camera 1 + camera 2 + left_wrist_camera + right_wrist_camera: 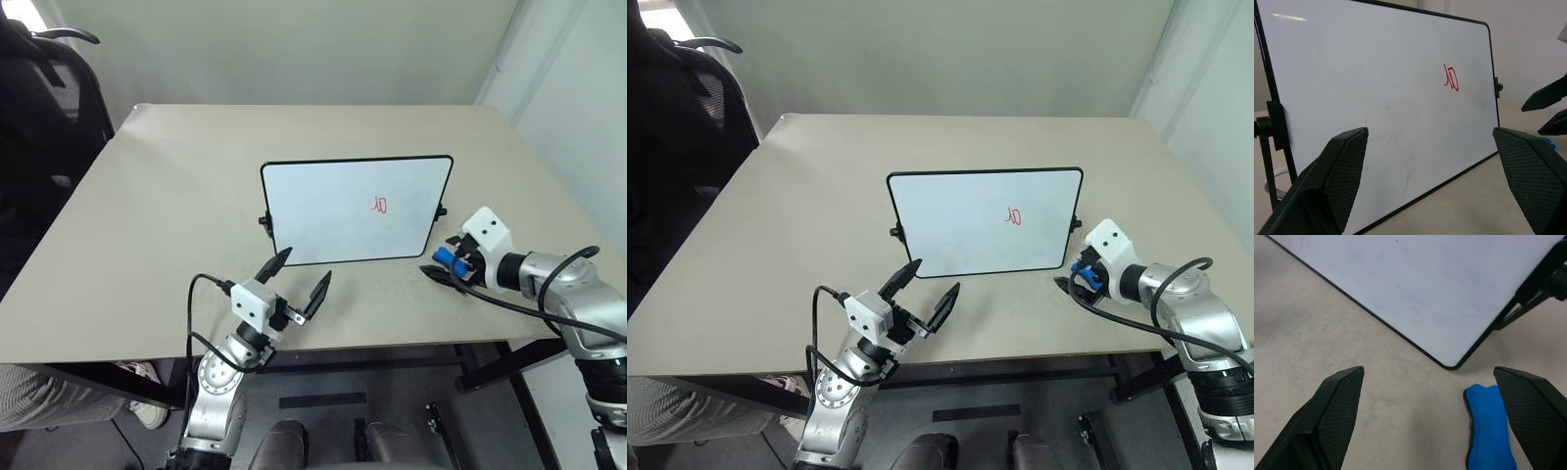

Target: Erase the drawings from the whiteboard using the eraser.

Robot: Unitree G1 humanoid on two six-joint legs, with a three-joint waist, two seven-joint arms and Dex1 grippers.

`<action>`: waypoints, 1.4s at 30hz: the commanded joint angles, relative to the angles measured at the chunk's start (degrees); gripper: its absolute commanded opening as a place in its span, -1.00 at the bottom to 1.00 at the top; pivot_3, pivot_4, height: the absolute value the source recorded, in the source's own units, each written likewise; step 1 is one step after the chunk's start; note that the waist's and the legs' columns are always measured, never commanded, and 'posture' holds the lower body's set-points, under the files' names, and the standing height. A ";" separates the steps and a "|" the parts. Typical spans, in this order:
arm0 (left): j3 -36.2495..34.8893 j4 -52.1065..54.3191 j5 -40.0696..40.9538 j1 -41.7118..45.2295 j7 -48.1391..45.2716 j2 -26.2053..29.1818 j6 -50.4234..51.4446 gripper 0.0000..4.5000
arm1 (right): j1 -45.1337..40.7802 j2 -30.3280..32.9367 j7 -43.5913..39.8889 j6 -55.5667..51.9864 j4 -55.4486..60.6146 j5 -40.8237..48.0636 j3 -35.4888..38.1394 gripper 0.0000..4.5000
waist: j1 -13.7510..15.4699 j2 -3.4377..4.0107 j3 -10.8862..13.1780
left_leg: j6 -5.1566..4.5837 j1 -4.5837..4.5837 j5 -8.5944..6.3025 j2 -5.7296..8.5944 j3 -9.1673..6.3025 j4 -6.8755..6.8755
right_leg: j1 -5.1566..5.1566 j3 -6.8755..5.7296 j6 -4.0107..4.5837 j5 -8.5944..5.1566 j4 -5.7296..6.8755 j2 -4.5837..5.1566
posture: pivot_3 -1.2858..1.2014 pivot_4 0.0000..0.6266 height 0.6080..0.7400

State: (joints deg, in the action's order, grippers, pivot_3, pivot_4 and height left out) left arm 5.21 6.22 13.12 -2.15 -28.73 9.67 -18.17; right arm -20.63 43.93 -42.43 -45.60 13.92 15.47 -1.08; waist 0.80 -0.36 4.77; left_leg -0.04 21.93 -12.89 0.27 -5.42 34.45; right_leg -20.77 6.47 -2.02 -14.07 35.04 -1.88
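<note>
A: Where's the eraser (1488,426)?
B: On the counter (157,215), just right of the whiteboard's (333,211) near right corner, between the right pincer's (1435,423) spread fingers.
A: The drawings (379,205)?
B: Unreadable red scribble, right of centre. Left pincer (297,280) gapes, empty.

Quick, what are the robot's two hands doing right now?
Left gripper: open, holding nothing, in front of the whiteboard.
Right gripper: open, holding nothing; the blue eraser lies on the table between its fingers.

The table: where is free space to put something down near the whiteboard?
Free: the table left of the whiteboard and behind it. Crowded: the board's right near corner, where the right gripper stands open around the eraser; the left gripper fronts its near edge.
</note>
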 commanded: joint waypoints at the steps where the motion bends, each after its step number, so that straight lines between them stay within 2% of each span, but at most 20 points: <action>1: 0.10 0.46 0.69 0.92 -0.85 0.01 -0.45 0.97 | -0.55 0.31 0.81 0.61 1.14 -0.20 1.32 1.00 | -0.02 0.00 0.00 | 0.00 0.00 0.00 0.00 0.00 0.00 | 0.00 0.00 0.00 0.00 0.00 0.00 | 0.03 -0.52 1.00; 27: -0.98 -2.59 -0.80 2.65 1.26 -0.21 -0.74 0.97 | -2.05 0.18 -0.29 1.30 -0.45 0.63 1.48 1.00 | -0.04 0.00 0.00 | 0.00 0.00 0.00 0.00 0.00 0.00 | 0.00 0.00 -0.01 0.01 0.00 0.00 | 0.03 -0.52 1.00; 34: -0.97 -4.03 -0.32 3.02 0.69 -0.99 -1.09 0.97 | -3.20 0.79 0.12 -4.33 -1.24 2.40 3.21 1.00 | -0.03 0.00 0.00 | 0.00 0.00 0.00 0.00 0.00 0.00 | 0.00 0.00 -0.02 0.01 0.00 0.00 | 0.03 -0.52 1.00; 42: -0.68 -3.91 -0.72 2.48 0.55 -1.72 -1.23 0.97 | -8.12 3.39 -2.38 -8.30 -9.72 2.73 1.63 1.00 | 0.00 0.00 0.00 | -0.01 0.00 0.01 0.00 0.00 0.01 | 0.00 0.00 -0.02 0.01 0.00 0.00 | 0.03 -0.52 1.00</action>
State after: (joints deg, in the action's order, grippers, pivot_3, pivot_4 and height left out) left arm 4.65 1.63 12.20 0.18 -28.30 8.12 -18.34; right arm -27.73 46.28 -43.59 -54.14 4.99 17.94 -0.05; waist 0.80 -0.36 4.77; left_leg -0.05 21.93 -12.88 0.27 -5.42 34.46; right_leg -20.77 6.47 -2.04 -14.06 35.04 -1.89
